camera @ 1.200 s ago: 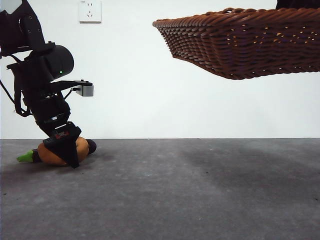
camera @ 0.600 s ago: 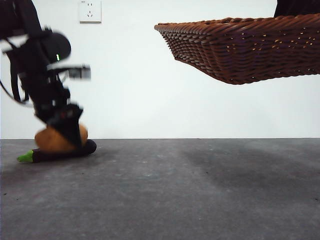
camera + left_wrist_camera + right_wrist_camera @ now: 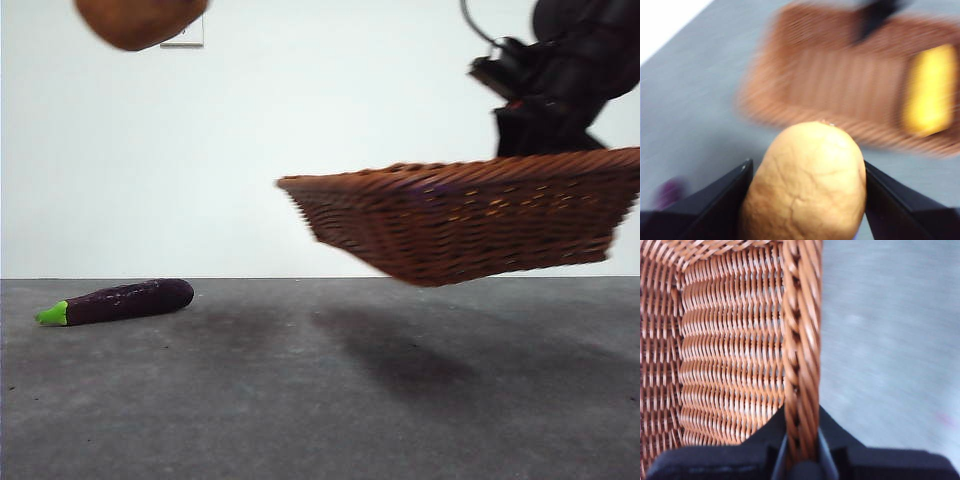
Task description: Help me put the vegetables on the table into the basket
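My left gripper (image 3: 807,200) is shut on the tan-orange potato (image 3: 807,182) and holds it high in the air; the potato shows at the top left of the front view (image 3: 138,20). My right gripper (image 3: 801,450) is shut on the braided rim of the brown wicker basket (image 3: 801,350) and holds it above the table, at the right of the front view (image 3: 460,220). The left wrist view shows the basket (image 3: 840,80) below, blurred, with the yellow lump (image 3: 929,90) inside it. The purple eggplant (image 3: 120,300) lies on the table (image 3: 330,400) at the far left.
A white wall stands behind the table, with a socket (image 3: 188,38) at the top left. The basket casts a shadow on the table's middle (image 3: 400,360).
My left gripper has lifted the potato off the table, up to the picture's top. The right gripper has lowered the basket and moved it a little left. The eggplant stays put.
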Robot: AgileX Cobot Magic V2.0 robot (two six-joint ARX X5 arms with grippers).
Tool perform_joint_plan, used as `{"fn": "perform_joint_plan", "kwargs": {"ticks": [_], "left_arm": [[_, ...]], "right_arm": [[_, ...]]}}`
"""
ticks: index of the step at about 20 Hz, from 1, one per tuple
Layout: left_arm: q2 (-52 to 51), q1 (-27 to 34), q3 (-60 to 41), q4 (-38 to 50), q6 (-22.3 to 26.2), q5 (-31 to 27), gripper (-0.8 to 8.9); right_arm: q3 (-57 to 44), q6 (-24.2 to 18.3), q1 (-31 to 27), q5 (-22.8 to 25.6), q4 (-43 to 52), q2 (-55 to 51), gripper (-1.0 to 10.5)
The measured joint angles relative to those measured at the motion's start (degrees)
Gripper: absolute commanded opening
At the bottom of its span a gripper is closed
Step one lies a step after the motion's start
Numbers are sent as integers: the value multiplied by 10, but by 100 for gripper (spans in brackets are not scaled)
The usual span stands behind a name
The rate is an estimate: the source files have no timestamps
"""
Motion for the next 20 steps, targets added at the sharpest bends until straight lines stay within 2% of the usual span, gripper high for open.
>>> {"fn": "perform_joint_plan", "kwargs": {"ticks": [3, 5, 8, 14, 15, 16, 17, 20], "left_arm": [[33, -110, 0, 11, -21, -27, -7], [66, -146, 0, 32, -30, -37, -7], [131, -154, 0, 35, -35, -46, -7], [244, -154, 0, 46, -48, -45, 10], [248, -154, 0, 46, -54, -45, 142], [248, -154, 0, 48, -57, -44, 372], [248, -154, 0, 49, -61, -45, 524], [243, -153, 0, 49, -74, -46, 532]], "right_arm": [[0, 22, 59, 0, 26, 17, -9], [0, 38, 94, 0, 45, 22, -9], [0, 58, 125, -1, 63, 22, -9], [0, 72, 130, 10, 70, 22, -9], [0, 72, 131, 13, 70, 22, -9], [0, 72, 131, 13, 70, 23, -9], [0, 72, 131, 13, 71, 23, -8], [0, 72, 131, 12, 68, 23, -8]]}}
